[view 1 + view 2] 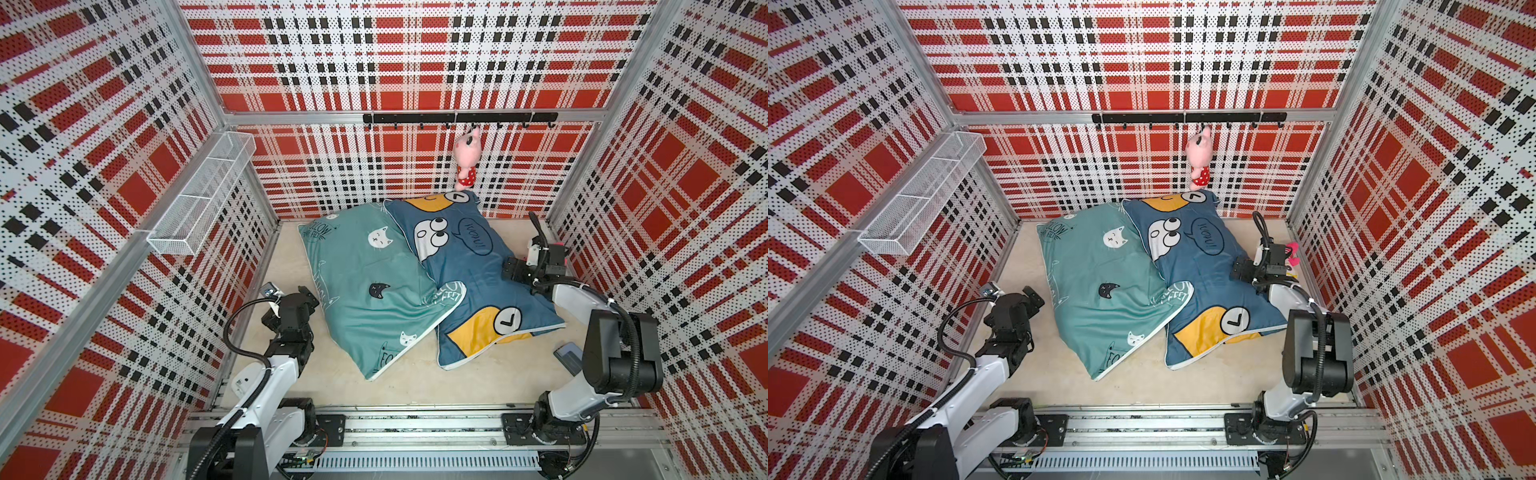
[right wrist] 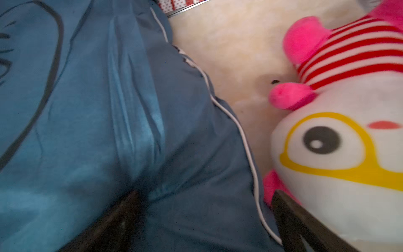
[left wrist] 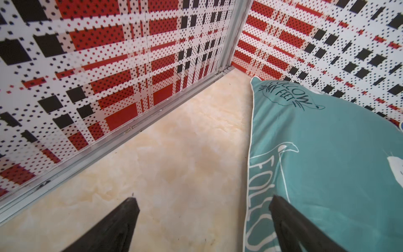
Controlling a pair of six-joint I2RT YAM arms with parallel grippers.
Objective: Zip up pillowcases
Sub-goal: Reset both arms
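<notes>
- teal pillowcase (image 1: 365,286): centre-left of tabletop (image 1: 407,382), its right corner lying on the blue one.
- blue pillowcase (image 1: 469,282): just right of it, touching.
- left tool (image 3: 202,200): wide, empty, at the teal pillowcase's left edge.
- right tool (image 2: 205,194): wide, empty, over the blue pillowcase's right edge, beside a plush toy (image 2: 338,141).

My two arms: white shells, black joints.
My left arm (image 1: 266,374) and right arm (image 1: 577,395) trail black ribbed hoses (image 1: 225,330) from a grey rail (image 1: 415,428); my left gripper (image 3: 204,198) and right gripper (image 2: 204,193) have black, tapered fingers (image 3: 113,227).
</notes>
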